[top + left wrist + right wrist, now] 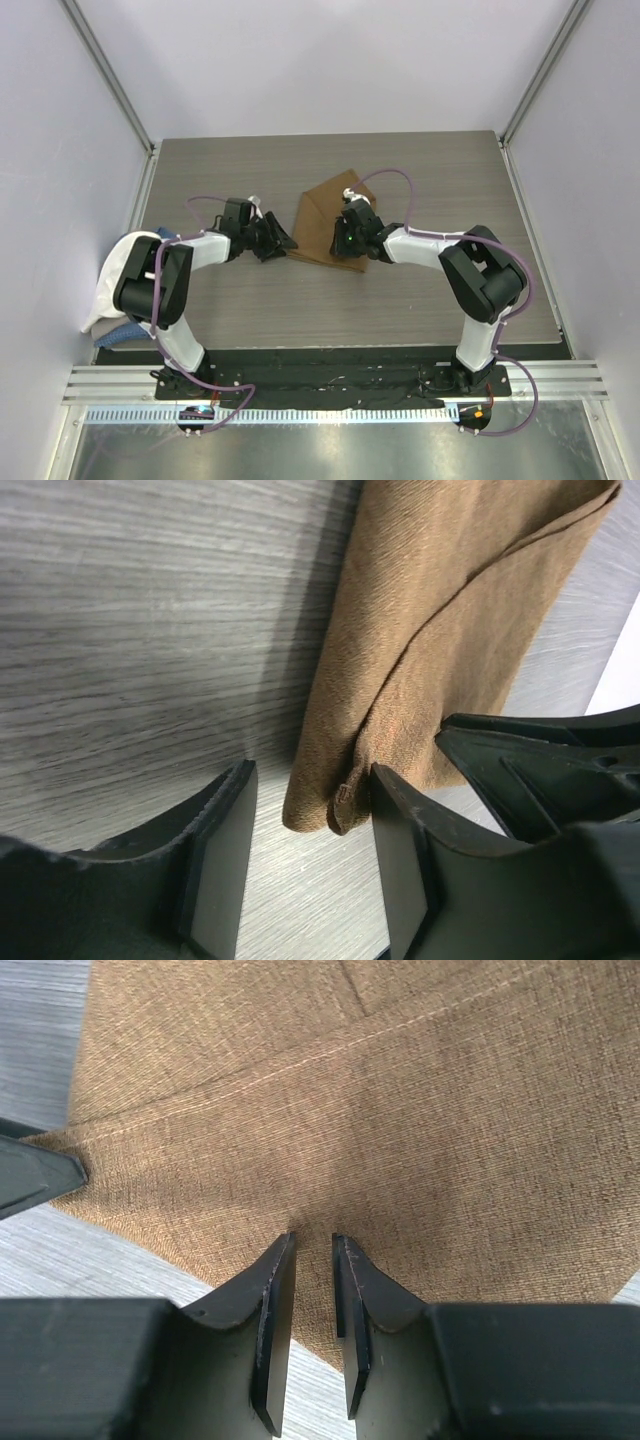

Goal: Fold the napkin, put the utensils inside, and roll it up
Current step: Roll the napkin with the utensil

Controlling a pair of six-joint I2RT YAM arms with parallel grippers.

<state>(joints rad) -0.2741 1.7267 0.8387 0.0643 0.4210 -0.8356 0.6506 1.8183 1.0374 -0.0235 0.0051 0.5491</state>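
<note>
Top view: napkin (322, 212) lies mid-table (230, 170), toward the far side, folded into an uneven multi-layer shape. Left gripper (284, 242) sits at its left near corner and right gripper (350, 245) over its near edge, both low. No spoon visible in any view; may be hidden, can't say. White cloth (120, 265) and blue cloth (120, 335) are piled at the left table edge, well apart from the work. Handling call: the cloth is light and limp with no stiffness, and the weave should give decent friction on the pads. It'll likely drape and unfold if lifted from one point, so take a corner or hemmed edge, all layers at once, and drag low rather than lift high. Left wrist: the napkin's folded corner pokes into the gap between the fingers (222, 865), touching or just beside the one on the right of that view and clear of the other. Jaws stand apart at a medium gap, nothing clamped. The other arm's black finger shows at the right, on the same cloth. Right wrist: jaws narrow with a thin slot left, tips pressed down on the napkin just inside its near edge, seam lines running across beyond them. A faint pucker at the tips hints at a pinch, but can't tell whether fabric is actually caught. The left arm's fingertip shows at frame left, at the napkin's corner.
</note>
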